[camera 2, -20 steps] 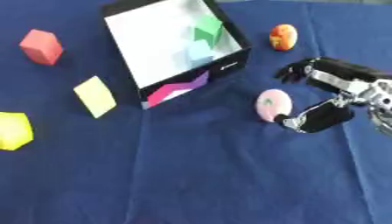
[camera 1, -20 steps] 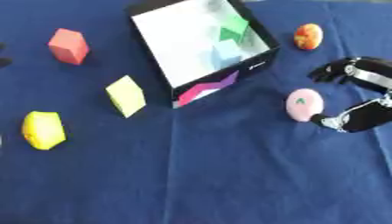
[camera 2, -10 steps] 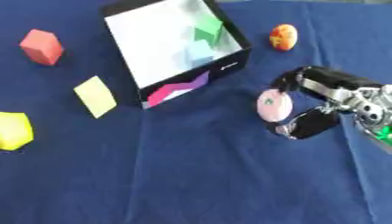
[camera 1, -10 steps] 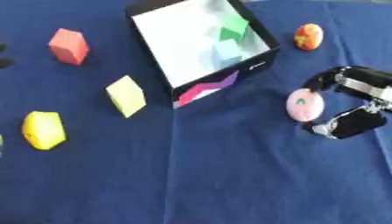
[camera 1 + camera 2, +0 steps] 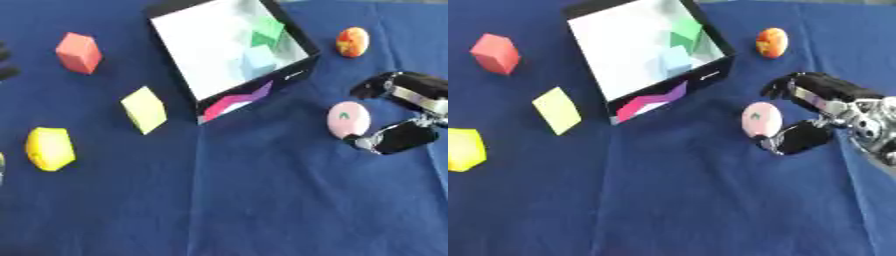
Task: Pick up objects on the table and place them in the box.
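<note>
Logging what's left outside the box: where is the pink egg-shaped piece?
The pink egg-shaped piece lies right of the box, beside the right hand.

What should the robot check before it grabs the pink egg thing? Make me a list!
1. Right hand beside the pink egg: ok.
2. Fingers and thumb apart on either side of the egg: ok.
3. Egg already held: not ok, not yet gripped.
4. Box open at the top: ok.
5. Room in the box beside the green block and pale blue block: ok.
6. Blue cloth lying flat under the egg: cannot tell.
</note>
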Controlling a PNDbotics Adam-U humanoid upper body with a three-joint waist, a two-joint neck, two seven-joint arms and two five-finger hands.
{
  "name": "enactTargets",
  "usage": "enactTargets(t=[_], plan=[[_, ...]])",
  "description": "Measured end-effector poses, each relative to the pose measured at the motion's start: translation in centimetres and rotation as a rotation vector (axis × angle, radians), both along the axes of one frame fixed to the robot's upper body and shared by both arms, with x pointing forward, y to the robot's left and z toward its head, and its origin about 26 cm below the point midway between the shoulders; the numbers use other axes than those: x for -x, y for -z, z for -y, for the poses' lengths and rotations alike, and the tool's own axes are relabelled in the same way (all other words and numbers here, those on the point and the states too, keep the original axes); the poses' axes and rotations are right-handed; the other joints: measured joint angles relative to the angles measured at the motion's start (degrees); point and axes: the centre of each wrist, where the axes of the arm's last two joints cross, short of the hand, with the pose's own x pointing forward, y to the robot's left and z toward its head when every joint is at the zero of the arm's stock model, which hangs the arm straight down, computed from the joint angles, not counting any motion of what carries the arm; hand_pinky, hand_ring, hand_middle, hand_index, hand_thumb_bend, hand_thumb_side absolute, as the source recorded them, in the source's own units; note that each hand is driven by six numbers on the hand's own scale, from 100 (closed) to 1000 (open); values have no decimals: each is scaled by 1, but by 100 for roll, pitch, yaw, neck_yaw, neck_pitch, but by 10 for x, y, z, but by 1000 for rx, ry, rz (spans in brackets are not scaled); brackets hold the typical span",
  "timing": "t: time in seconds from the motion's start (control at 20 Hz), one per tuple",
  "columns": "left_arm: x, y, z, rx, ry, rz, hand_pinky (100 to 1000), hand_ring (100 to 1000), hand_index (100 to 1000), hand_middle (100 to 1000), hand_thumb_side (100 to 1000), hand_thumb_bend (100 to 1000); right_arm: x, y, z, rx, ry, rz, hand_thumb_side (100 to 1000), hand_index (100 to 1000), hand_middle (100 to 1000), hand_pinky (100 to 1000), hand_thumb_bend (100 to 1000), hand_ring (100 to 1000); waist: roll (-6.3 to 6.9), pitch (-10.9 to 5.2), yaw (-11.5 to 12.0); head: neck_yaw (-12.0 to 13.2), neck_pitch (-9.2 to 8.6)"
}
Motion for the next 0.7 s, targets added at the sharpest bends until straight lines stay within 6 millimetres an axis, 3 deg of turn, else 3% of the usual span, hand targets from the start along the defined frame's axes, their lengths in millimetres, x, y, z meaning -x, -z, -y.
enactTargets(t=[0.7], plan=[[-1, -2, 2, -6, 15, 2, 697, 740, 759, 666, 721, 100, -28, 24, 9, 21, 65, -53, 334, 827, 734, 789, 424, 810, 0, 0, 44, -24, -42]])
